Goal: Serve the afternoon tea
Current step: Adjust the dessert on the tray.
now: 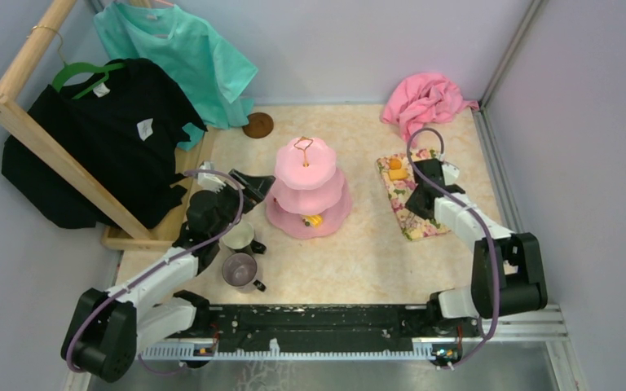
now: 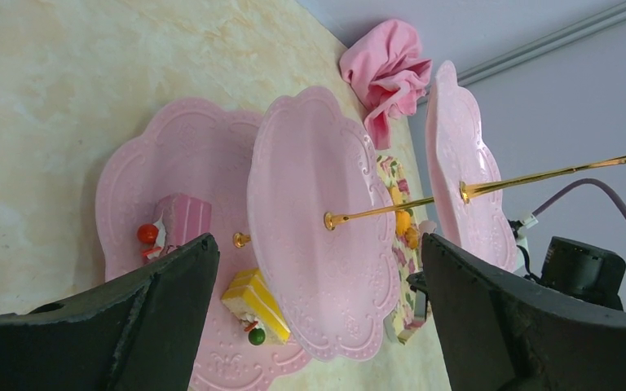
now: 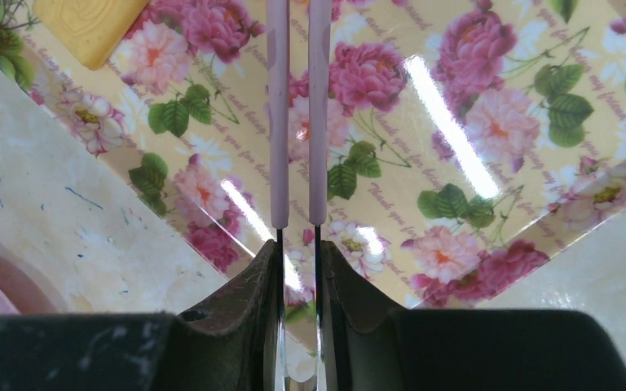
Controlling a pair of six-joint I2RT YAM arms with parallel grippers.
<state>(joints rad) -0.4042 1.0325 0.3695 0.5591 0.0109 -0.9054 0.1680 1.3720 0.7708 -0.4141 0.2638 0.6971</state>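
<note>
The pink three-tier cake stand (image 1: pixel 308 187) with its gold loop stands mid-table. A yellow cake slice (image 2: pixel 253 303) and a pink slice (image 2: pixel 181 221) lie on its bottom tier. My left gripper (image 1: pixel 254 187) hangs open just left of the stand, its fingers (image 2: pixel 163 301) empty. My right gripper (image 1: pixel 418 199) is over the floral mat (image 1: pixel 412 213), shut on pink-tipped metal tongs (image 3: pixel 297 122). Orange and yellow snacks (image 1: pixel 396 169) lie at the mat's far end. A white mug (image 1: pixel 240 236) and a grey-purple mug (image 1: pixel 240 269) stand near the left arm. A brown saucer (image 1: pixel 258 125) lies at the back.
A wooden clothes rack (image 1: pixel 41 138) with a black shirt and a teal shirt fills the left side. A pink cloth (image 1: pixel 424 98) is bunched in the back right corner. Grey walls close in the table on the right and at the back.
</note>
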